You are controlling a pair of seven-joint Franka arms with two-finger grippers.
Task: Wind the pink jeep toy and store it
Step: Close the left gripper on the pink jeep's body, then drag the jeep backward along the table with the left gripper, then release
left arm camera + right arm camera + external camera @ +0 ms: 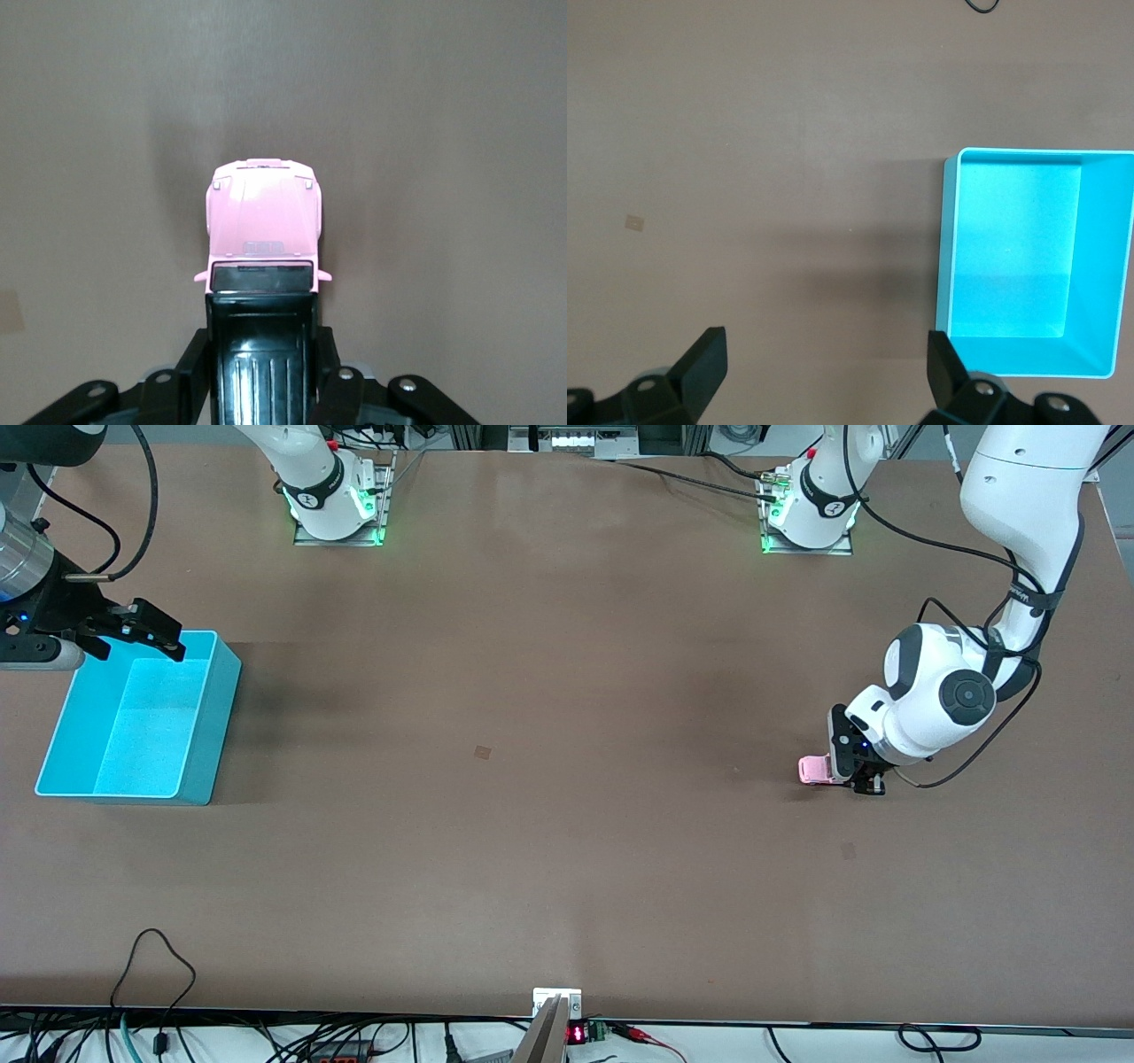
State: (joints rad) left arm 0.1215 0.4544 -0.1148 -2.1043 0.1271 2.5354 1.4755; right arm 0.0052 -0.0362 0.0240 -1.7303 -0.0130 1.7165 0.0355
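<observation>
pink jeep toy (813, 769) on the counter (549, 779) at the left arm's end, wheels down for a pull-back wind | left pincer (261, 372) pinching its black rear roof | right pincer (146, 633) spread, waiting over the turquoise bin (213, 717).

Jeep (813, 769) at left arm's end; bin (213, 717) at right arm's.

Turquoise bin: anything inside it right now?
Nothing visible inside the turquoise bin; its floor shows bare in the front and right wrist views. The open right gripper covers one corner from the front. The pink jeep toy is on the table in the shut left gripper.
</observation>
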